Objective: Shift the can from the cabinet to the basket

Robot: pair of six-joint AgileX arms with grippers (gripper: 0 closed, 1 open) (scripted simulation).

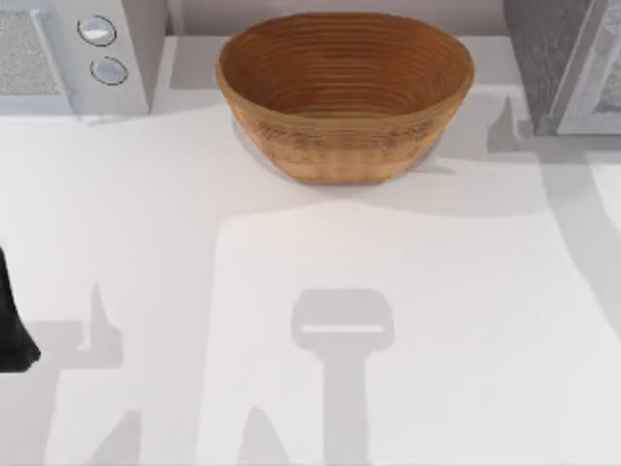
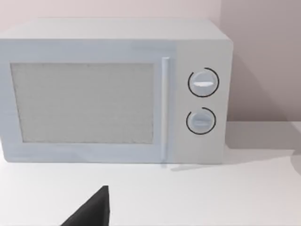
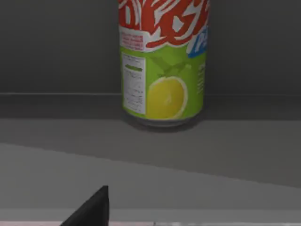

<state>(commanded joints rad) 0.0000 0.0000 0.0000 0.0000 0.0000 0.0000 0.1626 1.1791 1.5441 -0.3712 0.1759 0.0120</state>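
Standing upright on the dark shelf of the cabinet (image 1: 558,58), upper middle of the right wrist view, the can (image 3: 162,61) is ungrasped; whether the right gripper is open I cannot tell. Clipping the shelf lip or nudging the can could topple it before it reaches the basket (image 1: 344,92); left arm (image 1: 15,325) parked lower left

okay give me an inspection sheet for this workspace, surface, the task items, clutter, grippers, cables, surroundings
Surface: white table, crossed by grey shadows.
Can: can stands upright on a dark shelf inside the cabinet, seen close in the right wrist view.
Basket: basket sits at the table's far middle, nothing in it.
Clutter: pale microwave with two round knobs, door shut, far left of the table.
Grippers: left gripper's dark fingertip faces the microwave; right gripper's fingertip faces the can, apart from it.
Cables: nothing seen.
Surroundings: plain pale wall behind the microwave.
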